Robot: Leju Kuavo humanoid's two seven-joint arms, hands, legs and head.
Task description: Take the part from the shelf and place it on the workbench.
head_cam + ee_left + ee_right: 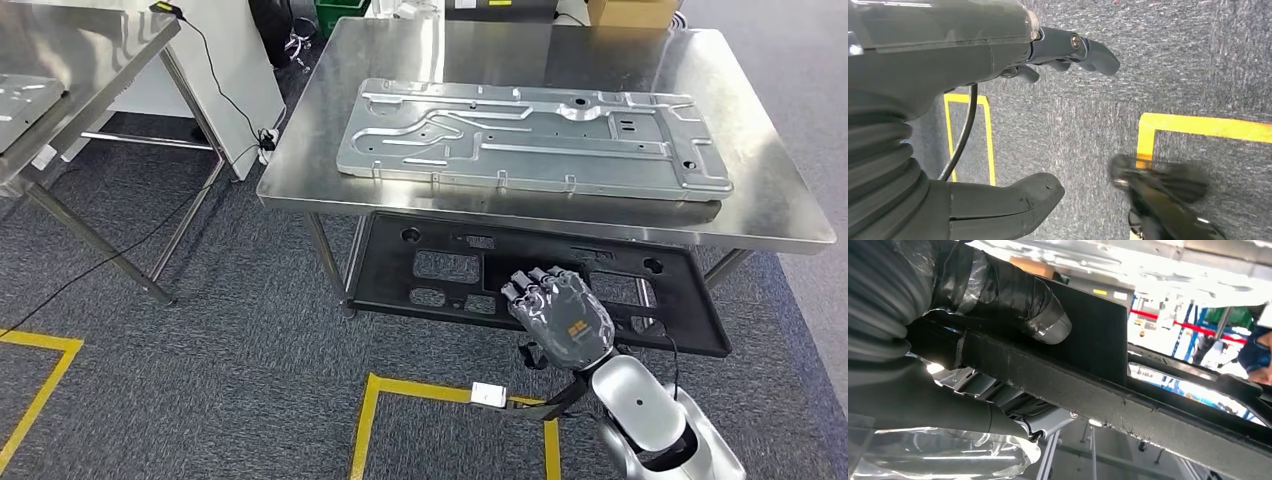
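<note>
Right at the near edge of the head view, at about five o'clock, the silver right arm rises to its right hand (560, 318), whose fingers are curled over the near rail of a black plastic frame (440, 270). In the right wrist view the thumb and fingers (1045, 320) clamp that black rail (1108, 400) from both sides, so the hand has a firm hold of it. The frame is long and flat, pierced with rectangular cut-outs, and it is held up in the air in front of the steel table (780, 200).

On the tabletop, toward twelve o'clock, lies a big stamped sheet-metal panel (530, 140), grey and ribbed, lying flat and covering much of the surface. A second steel table (90, 50) stands at ten o'clock with a black cable (215, 90) trailing down beside it.

Yellow tape lines (430, 392) mark the grey carpet at six and seven o'clock. The left hand (998, 125) hangs over the carpet in its wrist view, thumb and fingers spread apart with nothing between them.
</note>
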